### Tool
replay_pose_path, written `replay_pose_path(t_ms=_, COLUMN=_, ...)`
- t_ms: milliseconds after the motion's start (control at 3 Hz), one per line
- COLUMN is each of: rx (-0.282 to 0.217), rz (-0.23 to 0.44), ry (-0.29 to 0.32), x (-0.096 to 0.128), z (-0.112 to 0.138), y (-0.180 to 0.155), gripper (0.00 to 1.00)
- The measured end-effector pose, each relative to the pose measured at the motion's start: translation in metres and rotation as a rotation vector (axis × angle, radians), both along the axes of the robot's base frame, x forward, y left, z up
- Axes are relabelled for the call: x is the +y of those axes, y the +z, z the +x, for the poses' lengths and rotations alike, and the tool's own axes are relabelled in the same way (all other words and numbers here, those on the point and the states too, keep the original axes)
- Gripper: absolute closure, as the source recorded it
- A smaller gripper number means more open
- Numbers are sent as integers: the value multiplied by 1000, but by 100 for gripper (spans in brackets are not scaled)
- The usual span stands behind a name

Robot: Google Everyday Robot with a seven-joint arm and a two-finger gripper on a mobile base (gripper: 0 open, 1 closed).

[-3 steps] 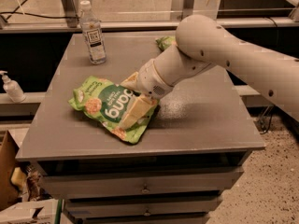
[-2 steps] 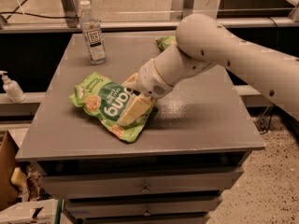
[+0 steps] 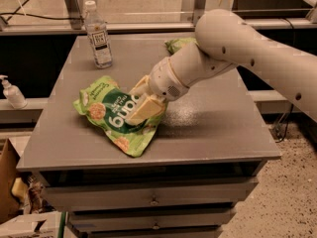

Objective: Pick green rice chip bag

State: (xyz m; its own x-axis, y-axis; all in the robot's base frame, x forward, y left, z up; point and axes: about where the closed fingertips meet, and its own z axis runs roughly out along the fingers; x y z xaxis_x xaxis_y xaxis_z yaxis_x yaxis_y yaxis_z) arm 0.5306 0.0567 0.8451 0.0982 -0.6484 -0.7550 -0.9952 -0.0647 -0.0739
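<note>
The green rice chip bag (image 3: 106, 114) is large and light green, with a dark green circle and white lettering. It lies crumpled on the grey table (image 3: 213, 128), left of centre near the front edge. My gripper (image 3: 143, 105) comes in from the right on the white arm (image 3: 233, 48) and sits on the bag's right side. Its cream fingers (image 3: 144, 110) are closed over the bag's edge, and that side looks slightly raised off the table.
A clear water bottle (image 3: 99, 36) stands at the table's back left. A smaller green snack bag (image 3: 178, 44) lies at the back, partly behind my arm. A pump bottle (image 3: 12, 92) stands on a ledge to the left. Drawers (image 3: 153, 197) sit below the tabletop.
The bag has shifted and lifted slightly with my gripper on it. The arm has barely moved.
</note>
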Motion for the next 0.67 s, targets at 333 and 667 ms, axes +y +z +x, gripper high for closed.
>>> replay_pose_path(t_ms=333, rx=-12, rz=57, ry=1, x=0, z=0, y=21, gripper=100)
replay_pose_path(t_ms=667, rx=-16, rz=117, ry=-19, x=0, z=2, y=43, gripper=100)
